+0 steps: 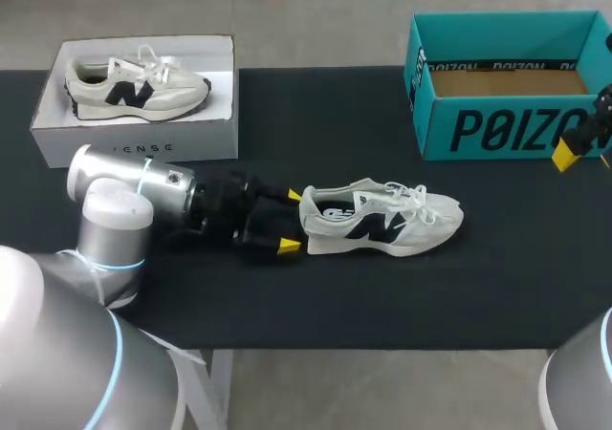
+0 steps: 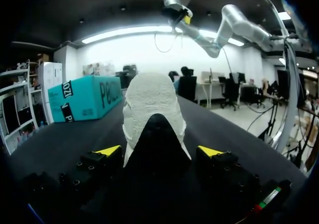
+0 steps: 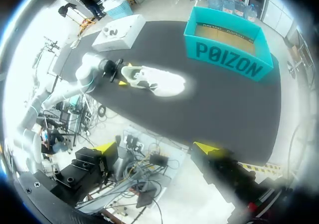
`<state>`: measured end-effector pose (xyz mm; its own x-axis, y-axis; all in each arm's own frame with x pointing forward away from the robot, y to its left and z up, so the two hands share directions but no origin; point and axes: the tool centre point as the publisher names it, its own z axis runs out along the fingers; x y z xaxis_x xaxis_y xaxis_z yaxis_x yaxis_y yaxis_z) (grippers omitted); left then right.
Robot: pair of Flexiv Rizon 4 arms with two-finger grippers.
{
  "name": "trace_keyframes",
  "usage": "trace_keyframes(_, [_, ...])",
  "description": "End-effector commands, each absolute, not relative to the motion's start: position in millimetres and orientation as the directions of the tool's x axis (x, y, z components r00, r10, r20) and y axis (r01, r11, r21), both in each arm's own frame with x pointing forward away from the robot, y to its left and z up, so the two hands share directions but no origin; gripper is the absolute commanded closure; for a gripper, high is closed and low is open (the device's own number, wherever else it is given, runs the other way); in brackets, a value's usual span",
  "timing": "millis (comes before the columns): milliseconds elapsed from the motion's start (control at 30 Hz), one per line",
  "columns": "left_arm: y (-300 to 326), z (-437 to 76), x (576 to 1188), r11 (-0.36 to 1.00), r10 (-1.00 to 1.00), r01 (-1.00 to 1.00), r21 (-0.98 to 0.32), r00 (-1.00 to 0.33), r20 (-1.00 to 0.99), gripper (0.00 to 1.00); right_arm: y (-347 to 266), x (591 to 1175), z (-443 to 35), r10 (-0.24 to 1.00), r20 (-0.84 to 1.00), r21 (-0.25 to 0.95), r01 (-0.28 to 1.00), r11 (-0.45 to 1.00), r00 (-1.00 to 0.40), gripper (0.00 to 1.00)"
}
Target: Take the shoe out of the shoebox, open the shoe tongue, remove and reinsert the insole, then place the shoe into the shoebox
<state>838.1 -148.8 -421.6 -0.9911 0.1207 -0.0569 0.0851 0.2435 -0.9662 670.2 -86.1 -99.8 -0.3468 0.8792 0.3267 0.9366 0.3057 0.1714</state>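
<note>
Pointing: the shoe [image 1: 382, 220] stands on its sole on the black table [image 1: 316, 115], its long axis running left to right, heel toward the left arm and toe toward the right side.
Whereabouts: it is out of any box, near the table's middle and well apart from the teal shoebox [image 1: 507, 115] at the far right.
Left arm: it comes in low from the left, nearly level with the tabletop. The left gripper [image 1: 292, 221] sits at the heel, one yellow tip on either side.
Left grip: released. The fingers are spread wider than the heel (the wrist view shows a sliver of gap on each side).
Right arm: it is raised off the table at the right side. The right gripper [image 3: 157, 148] looks down with its fingers apart, holding nothing.
Materials: the shoe's upper is pale and soft-looking, with a dark side mark, white laces and a pebbled heel with a black patch. The shoebox is open-topped card, brown inside.
Also there: a white box [image 1: 134, 139] at the far left holds a matching second shoe [image 1: 134, 86] lying on its side.
</note>
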Motion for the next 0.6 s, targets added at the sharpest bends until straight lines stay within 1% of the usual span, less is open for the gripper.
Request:
trace_keyframes(33, [-159, -424, 841, 0.239, 0.124, 0.081, -0.968, -0.991, -0.053, 0.00, -85, 672, -100, 0.879, 0.327, 0.166, 0.937, 0.307, -0.346, 0.00])
trace_keyframes(600, [-172, -435, 853, 0.258, 0.132, 0.069, -0.964, -0.991, -0.036, 0.00, -85, 672, -100, 0.879, 0.327, 0.166, 0.937, 0.307, -0.346, 0.00])
